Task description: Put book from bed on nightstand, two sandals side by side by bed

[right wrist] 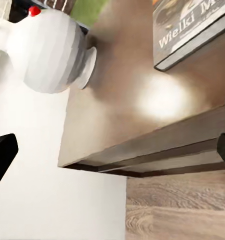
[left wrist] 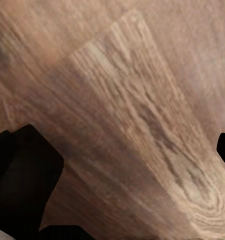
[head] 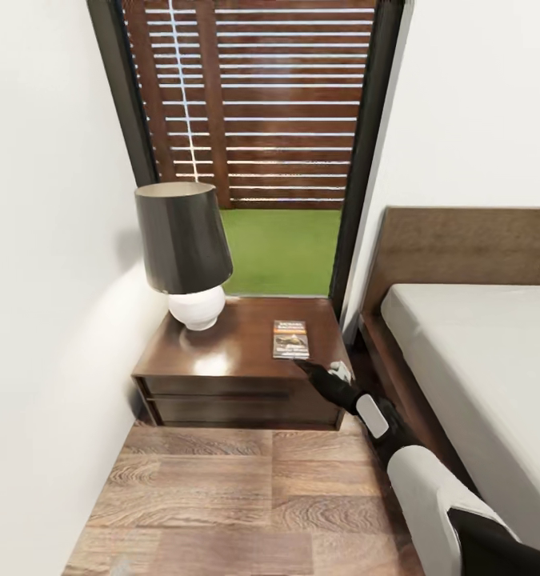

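Head view shows the book flat near the nightstand's front right corner (long side pointing at the window), just past the right gripper, which is open and holds nothing.

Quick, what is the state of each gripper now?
Left gripper: open, holding nothing.
Right gripper: open, empty; the book lies on the nightstand.

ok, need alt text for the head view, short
A small paperback book lies flat on a dark wooden nightstand beside a lamp, with the robot's right gripper at the nightstand's front edge just below the book. The bed with its pale mattress is at right, and a black-framed window showing a slatted fence and grass stands behind.
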